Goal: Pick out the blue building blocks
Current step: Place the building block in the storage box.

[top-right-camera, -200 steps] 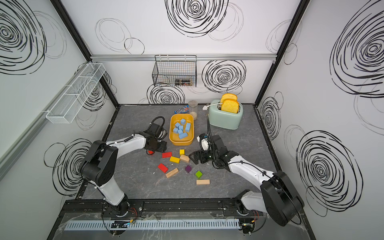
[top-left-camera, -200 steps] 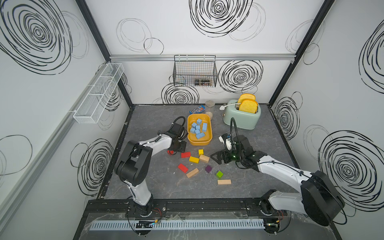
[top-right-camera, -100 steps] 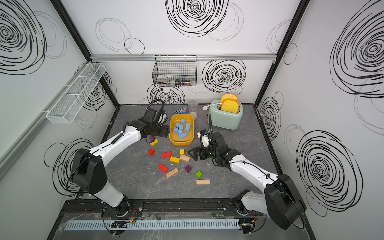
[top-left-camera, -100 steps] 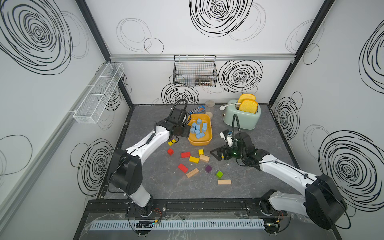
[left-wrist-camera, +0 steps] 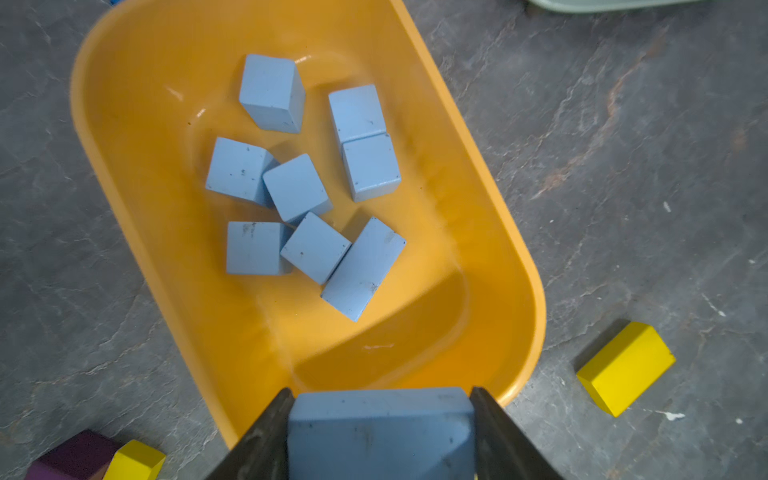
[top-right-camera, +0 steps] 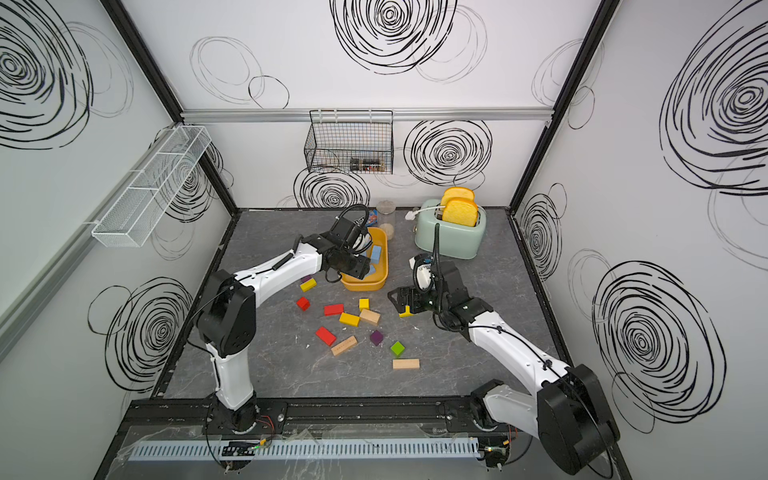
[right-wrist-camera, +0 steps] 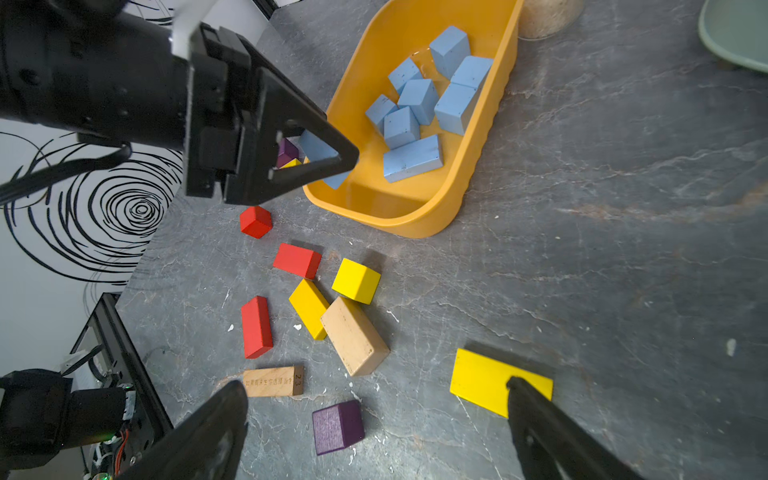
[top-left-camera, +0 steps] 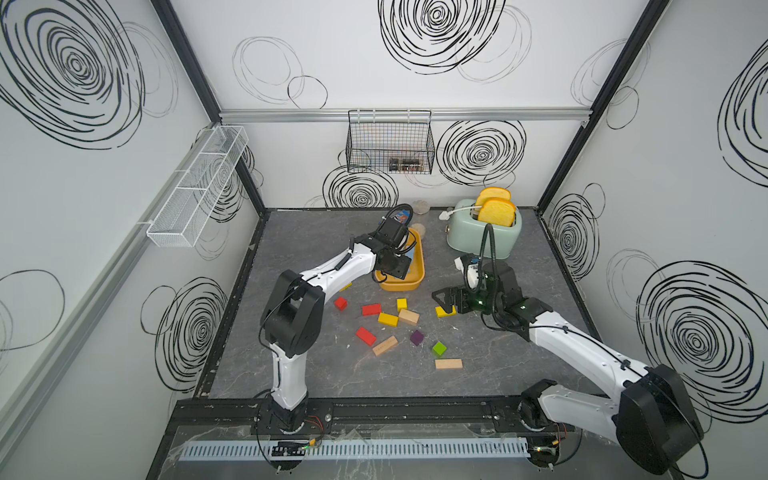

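My left gripper [left-wrist-camera: 380, 395] is shut on a light-blue block [left-wrist-camera: 380, 432] and hangs over the near end of the yellow tray [left-wrist-camera: 511, 266]. The right wrist view shows that grip from the side, the held block [right-wrist-camera: 316, 147] just above the tray's rim [right-wrist-camera: 415, 216]. Several blue building blocks [left-wrist-camera: 299, 187] lie loose in the tray, also seen in a top view [top-right-camera: 375, 253]. My right gripper [right-wrist-camera: 374, 386] stands open low over the table, right of the loose blocks, with nothing between its fingers. One finger overlaps a flat yellow block [right-wrist-camera: 482, 378].
Red, yellow, wood, purple and green blocks [top-left-camera: 388, 320] lie scattered in front of the tray. A mint toaster [top-left-camera: 484, 237] with toast stands at the back right. Behind the tray are a jar [top-right-camera: 385, 212] and a blue packet [top-right-camera: 372, 215]. A wire basket [top-left-camera: 390, 145] hangs on the back wall.
My left gripper has risen from the table left of the loose blocks and swung over the tray's near end with the blue block. The right gripper has barely shifted.
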Controlling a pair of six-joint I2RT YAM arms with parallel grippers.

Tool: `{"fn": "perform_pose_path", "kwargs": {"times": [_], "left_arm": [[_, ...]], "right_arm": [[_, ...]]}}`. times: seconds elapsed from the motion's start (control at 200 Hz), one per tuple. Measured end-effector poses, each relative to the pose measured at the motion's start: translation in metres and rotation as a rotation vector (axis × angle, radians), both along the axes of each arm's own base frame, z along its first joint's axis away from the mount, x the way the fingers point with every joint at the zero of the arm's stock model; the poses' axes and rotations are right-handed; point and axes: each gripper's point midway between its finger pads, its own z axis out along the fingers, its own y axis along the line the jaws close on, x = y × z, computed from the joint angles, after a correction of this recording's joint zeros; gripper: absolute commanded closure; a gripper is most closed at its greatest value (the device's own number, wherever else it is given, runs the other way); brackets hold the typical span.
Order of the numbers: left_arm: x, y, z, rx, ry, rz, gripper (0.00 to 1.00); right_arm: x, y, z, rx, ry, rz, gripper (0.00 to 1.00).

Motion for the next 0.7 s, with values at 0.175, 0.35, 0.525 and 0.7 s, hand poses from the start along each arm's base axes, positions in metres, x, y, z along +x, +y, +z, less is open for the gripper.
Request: {"fn": "perform_pose_path", "kwargs": {"times": [0.175,0.35,0.525,0.7], "left_arm": [[0.004,0.002,-0.019,0.040,0.021,0.011,0.39],[0.008,0.002,-0.038,0.069,0.046,0.016,0.38],[0.020,-0.001,-0.052,0.082,0.057,0.024,0.38],[0.035,0.000,-0.058,0.117,0.051,0.035,0.38]], "right_arm": [[0.001,-0.002,-0.001,-0.008,0.001,-0.010,0.02],[0.002,-0.004,-0.003,-0.014,0.001,-0.020,0.02],[0.000,-0.006,-0.004,-0.018,0.005,-0.022,0.02],[-0.001,-0.006,-0.003,-0.018,0.005,-0.022,0.02]]}}
